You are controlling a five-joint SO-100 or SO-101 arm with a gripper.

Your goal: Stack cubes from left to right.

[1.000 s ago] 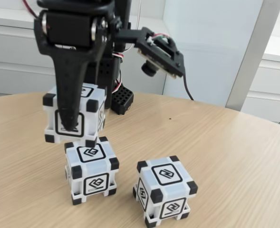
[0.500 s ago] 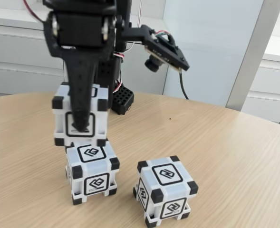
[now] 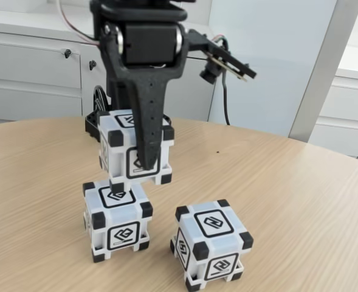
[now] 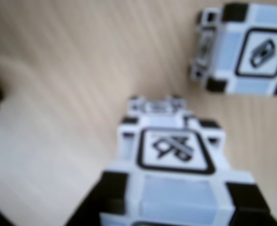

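1. In the fixed view, gripper (image 3: 147, 163) pointing straight down from a black arm, pinching the held cube (image 3: 135, 147): one black finger (image 3: 149, 131) pressed flat down the cube's front face, the other finger hidden behind it.
2. Held cube raised off the table (image 3: 300, 201), hanging above and slightly to the right of the left cube (image 3: 117, 220), their edges very close; whether touching, cannot tell.
3. Left cube sitting on the wooden table near the front edge; right cube (image 3: 210, 243) beside it, apart, turned at an angle, also on the table.
4. Small camera (image 3: 210, 74) sticking out to the right of the arm's upper part, above all three cubes.
5. In the wrist view, blurred: held cube (image 4: 176, 174) filling the lower centre, glyph face turned up, another white and black shape just behind its far edge, too soft to name.
6. Right cube (image 4: 244, 49) in the upper right corner on the table (image 4: 63, 84), well clear of the held one.
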